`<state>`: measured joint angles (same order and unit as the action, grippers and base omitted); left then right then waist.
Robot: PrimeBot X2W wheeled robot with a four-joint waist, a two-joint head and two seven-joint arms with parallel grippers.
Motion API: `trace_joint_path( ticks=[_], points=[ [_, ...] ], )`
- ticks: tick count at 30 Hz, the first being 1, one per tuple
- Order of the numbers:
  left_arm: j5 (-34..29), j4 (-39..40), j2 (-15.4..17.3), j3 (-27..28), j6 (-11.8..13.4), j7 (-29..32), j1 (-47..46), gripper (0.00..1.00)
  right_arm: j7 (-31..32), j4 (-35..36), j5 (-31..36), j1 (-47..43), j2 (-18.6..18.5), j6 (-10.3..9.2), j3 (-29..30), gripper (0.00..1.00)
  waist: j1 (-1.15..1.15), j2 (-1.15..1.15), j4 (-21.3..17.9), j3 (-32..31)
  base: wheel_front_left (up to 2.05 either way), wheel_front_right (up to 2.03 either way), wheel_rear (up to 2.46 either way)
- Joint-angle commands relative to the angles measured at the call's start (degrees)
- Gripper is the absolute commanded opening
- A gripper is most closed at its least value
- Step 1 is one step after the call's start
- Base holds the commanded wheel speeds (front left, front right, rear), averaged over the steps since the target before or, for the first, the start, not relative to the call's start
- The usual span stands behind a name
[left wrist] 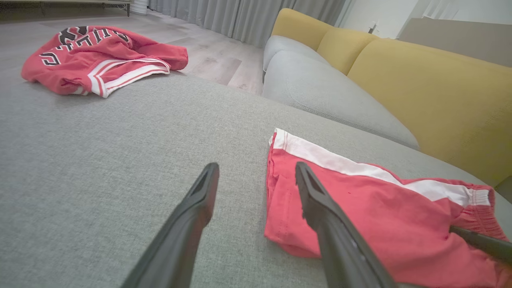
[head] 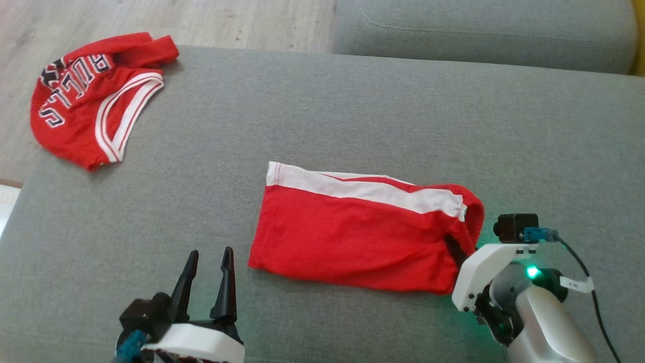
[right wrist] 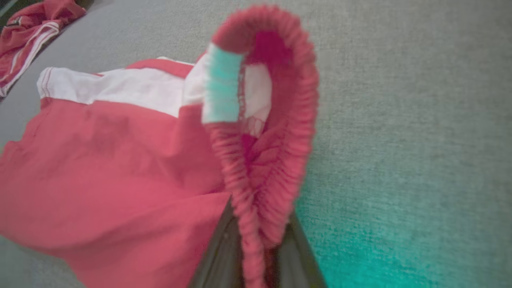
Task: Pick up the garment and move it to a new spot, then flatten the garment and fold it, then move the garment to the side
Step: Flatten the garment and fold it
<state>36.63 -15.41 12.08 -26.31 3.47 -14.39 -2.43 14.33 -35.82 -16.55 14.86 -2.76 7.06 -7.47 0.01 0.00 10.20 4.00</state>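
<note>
The garment (head: 352, 232) is a pair of red shorts with a white side stripe, lying mostly flat in the middle of the grey cushion (head: 352, 116). My right gripper (head: 459, 254) is at its right end, shut on the gathered elastic waistband (right wrist: 260, 168). The band runs between the two dark fingers (right wrist: 218, 252) and loops up above them. My left gripper (head: 210, 257) stands open just left of the shorts' lower left corner (left wrist: 280, 236), with nothing between its fingers (left wrist: 200, 200). In the left wrist view the garment (left wrist: 380, 216) lies right of my left gripper (left wrist: 256, 176), and one right finger (left wrist: 480, 242) pokes in on it.
A crumpled red jersey (head: 85, 101) with white trim and lettering lies at the cushion's far left corner, beside the wooden floor (head: 201, 20). A grey sofa seat (head: 478, 30) lies beyond, with yellow back cushions (left wrist: 420, 88).
</note>
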Motion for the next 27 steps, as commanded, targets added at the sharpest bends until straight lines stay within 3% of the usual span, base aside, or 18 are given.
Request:
trace_joint_path(
  ticks=[1,6,16,23,27],
  points=[
    [-0.6,1.3,0.2,1.6,-0.3,-0.6,-3.1,1.00,0.6,1.0,-1.4,2.2,-0.1,0.43,-1.7,0.00,-0.01,0.00,-0.7,0.1,0.00,0.00,0.00],
    [-1.1,1.0,0.0,1.4,-0.8,-0.6,-3.0,1.00,2.2,1.6,-2.4,3.6,-0.3,0.43,-0.3,0.00,-0.01,0.00,-3.4,-0.2,0.00,0.00,0.00],
    [-1.6,-0.2,-0.7,0.0,-1.8,-0.6,-3.0,1.00,9.7,11.4,-2.6,-0.7,-7.5,0.43,7.3,0.00,-0.01,0.00,-7.8,-0.6,0.00,0.00,0.00],
    [-1.8,-1.1,-1.1,-1.2,-2.2,-0.4,-3.6,1.00,14.3,17.0,-7.2,-3.8,-4.4,0.43,5.5,0.00,-0.01,0.00,-7.9,-0.8,0.00,0.00,0.00],
    [-1.9,-1.5,-1.4,-1.9,-2.7,-0.2,-3.9,1.00,15.8,20.3,-13.0,-4.4,-1.9,0.43,3.3,0.00,-0.01,0.00,-6.8,-1.0,0.00,0.00,0.00]
  ],
)
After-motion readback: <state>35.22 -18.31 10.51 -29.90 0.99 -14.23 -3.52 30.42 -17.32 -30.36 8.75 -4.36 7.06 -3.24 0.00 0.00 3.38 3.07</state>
